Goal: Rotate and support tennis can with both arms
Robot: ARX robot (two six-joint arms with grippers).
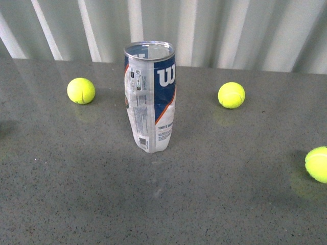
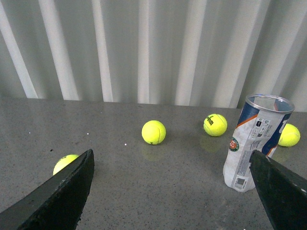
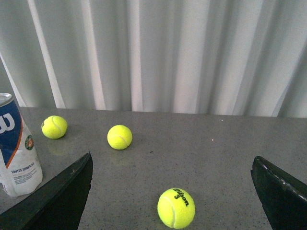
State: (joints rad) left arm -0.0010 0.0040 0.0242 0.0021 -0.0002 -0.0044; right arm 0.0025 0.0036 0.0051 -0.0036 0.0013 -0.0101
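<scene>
The tennis can (image 1: 150, 97) stands upright in the middle of the grey table, open metal rim up, white and navy label with the W logo facing me; it looks empty. Neither arm shows in the front view. In the left wrist view the can (image 2: 254, 143) stands beside one finger (image 2: 283, 191); my left gripper (image 2: 172, 201) is open and empty. In the right wrist view the can (image 3: 17, 148) is at the frame edge, beyond one finger (image 3: 57, 201); my right gripper (image 3: 172, 201) is open, with a tennis ball (image 3: 176, 208) lying between its fingers.
Three tennis balls lie on the table in the front view: far left (image 1: 81, 91), far right (image 1: 231, 95) and at the right edge (image 1: 318, 164). A white corrugated wall (image 1: 204, 30) runs along the table's far edge.
</scene>
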